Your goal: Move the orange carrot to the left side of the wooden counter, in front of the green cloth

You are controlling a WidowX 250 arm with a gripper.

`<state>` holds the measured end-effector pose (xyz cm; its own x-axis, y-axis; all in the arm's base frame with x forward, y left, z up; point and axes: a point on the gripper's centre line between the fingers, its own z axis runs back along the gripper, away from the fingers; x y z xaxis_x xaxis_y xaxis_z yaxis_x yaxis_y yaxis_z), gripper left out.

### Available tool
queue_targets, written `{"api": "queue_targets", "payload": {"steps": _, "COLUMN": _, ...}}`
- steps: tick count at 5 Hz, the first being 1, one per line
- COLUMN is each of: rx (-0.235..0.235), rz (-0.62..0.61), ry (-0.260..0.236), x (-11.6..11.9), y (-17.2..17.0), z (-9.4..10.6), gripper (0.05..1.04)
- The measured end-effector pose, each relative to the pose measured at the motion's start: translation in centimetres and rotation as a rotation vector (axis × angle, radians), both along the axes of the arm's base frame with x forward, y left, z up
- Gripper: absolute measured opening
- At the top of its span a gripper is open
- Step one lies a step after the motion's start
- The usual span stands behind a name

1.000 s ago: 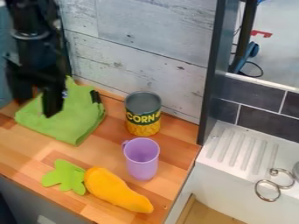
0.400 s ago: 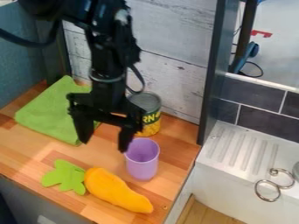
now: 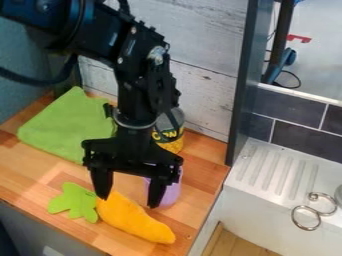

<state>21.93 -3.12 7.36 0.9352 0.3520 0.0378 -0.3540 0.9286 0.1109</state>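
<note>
Well, the black two-finger gripper [image 3: 129,201] hangs down with its fingers spread apart, grasping nothing. Its tips are over and beside the upper part of an orange, tapering, carrot-shaped toy [image 3: 140,224], which lies on its side on the light-brown wooden counter [image 3: 33,170] with a flat, bright-green leafy top [image 3: 75,201] at its thick end. Whether either tip touches the toy, I can't tell.

The likeliest trouble is with the lilac plastic cup [image 3: 172,192], upright just behind one finger: a small sideways shift could knock or tip it, as it looks light and tall. If the fingers shut too high, they might only skim the toy's rounded top and let it roll or slip out; too low, and the tips could press into the wood. A hold near the thick end might also leave the narrow end drooping.

Farther out, the arm could bump the cylindrical metal can [image 3: 172,142] partly hidden behind it. Yellow lettering shows on the can's dark-green label, partly covered by the arm. The lime-green folded cloth [image 3: 63,125] lies well behind the leaves, and no writing can be made out on it, the toy or the cup.
</note>
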Motion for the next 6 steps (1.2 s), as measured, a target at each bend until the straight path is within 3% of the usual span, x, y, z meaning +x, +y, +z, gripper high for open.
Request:
{"api": "queue_targets", "payload": {"steps": 2, "rx": 0.012, "rz": 0.1, "ry": -0.071, "x": 0.1, "y": -0.6, "z": -1.9, "gripper": 1.0}}
{"api": "queue_targets", "payload": {"steps": 3, "rx": 0.074, "rz": 0.115, "ry": -0.076, "x": 0.4, "y": -1.0, "z": -2.8, "gripper": 1.0}}
{"api": "queue_targets", "payload": {"steps": 4, "rx": 0.101, "rz": 0.135, "ry": -0.1, "x": 1.0, "y": -1.1, "z": -2.8, "gripper": 0.999}}
{"api": "queue_targets", "payload": {"steps": 6, "rx": 0.093, "rz": 0.231, "ry": -0.109, "x": 0.9, "y": -1.7, "z": -4.1, "gripper": 1.0}}
